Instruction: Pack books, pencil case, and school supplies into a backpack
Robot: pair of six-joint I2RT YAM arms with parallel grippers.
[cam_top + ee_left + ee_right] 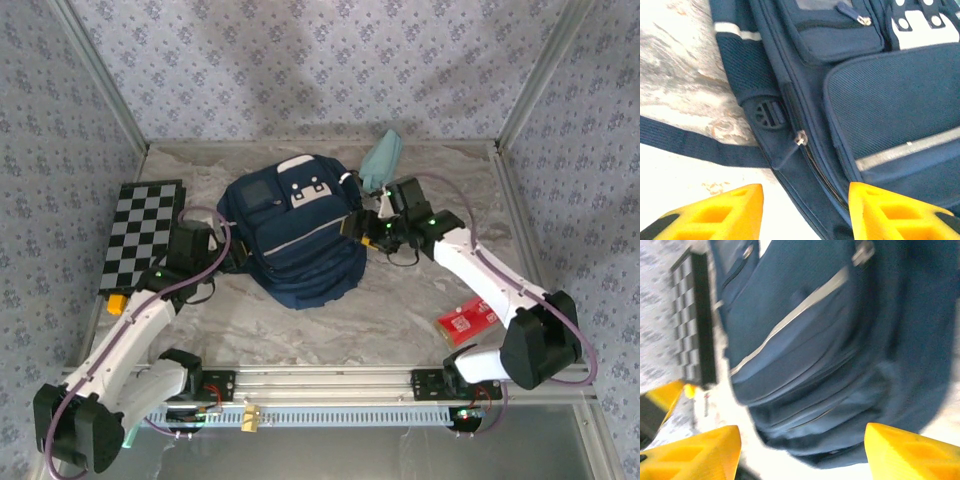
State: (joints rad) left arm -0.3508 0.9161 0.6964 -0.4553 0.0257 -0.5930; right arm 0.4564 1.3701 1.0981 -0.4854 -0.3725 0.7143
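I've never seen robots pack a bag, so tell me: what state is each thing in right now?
Backpack: lying front up, nothing gripping it.
Pencil case: outside, beside the backpack.
Red packet: lying flat, unpacked.
Left claw: open, empty.
Right claw: open, empty.

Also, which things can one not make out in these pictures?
Top view: inside of the backpack, hidden by its own fabric.
Top view: the white mark on the red packet, too small to read.
Right wrist view: the zipper pull, blurred.
Left wrist view: the dark strap, cut off by the left edge.
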